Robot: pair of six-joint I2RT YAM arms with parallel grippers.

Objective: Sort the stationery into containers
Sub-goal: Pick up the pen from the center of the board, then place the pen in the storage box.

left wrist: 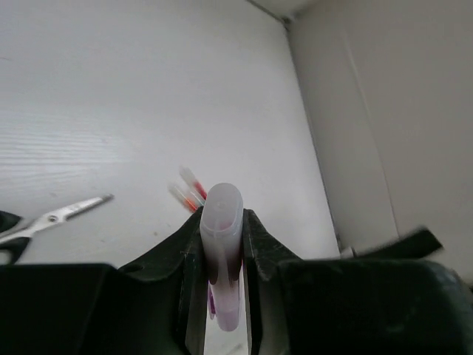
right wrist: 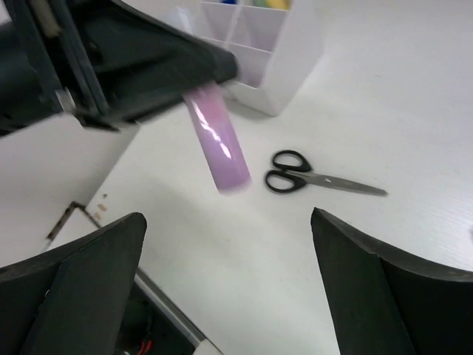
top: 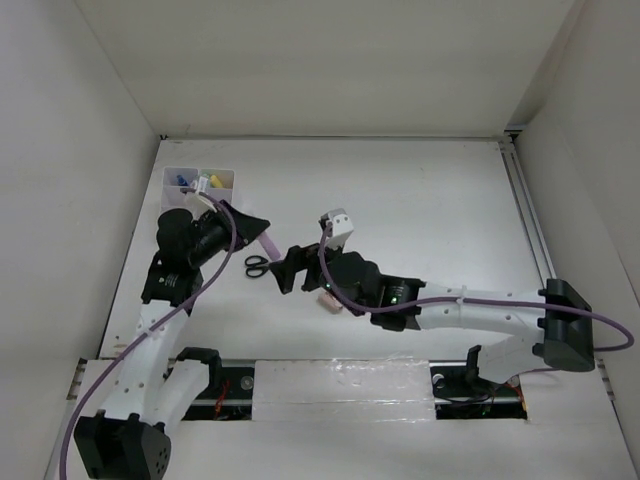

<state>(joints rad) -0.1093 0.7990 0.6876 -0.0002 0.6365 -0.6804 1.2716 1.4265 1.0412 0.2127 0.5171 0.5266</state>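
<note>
Scissors (left wrist: 55,217) fully in view, organizer box (right wrist: 275,59) cropped above, left hand (right wrist: 212,70) blurred

I looked down on a white table (top: 420,200) boxed in by plain white walls (top: 330,60). A metal rail (top: 527,215) ran along its right edge, and glossy tape (top: 340,385) covered the near edge.

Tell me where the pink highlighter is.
Top view, left side: the pink highlighter is clamped in the left gripper, beside the black-handled scissors, near the organizer box.

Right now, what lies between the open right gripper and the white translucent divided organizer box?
Black-handled scissors lie on the table between them, and the left gripper holds a pink highlighter above that stretch; right wrist view.
</note>
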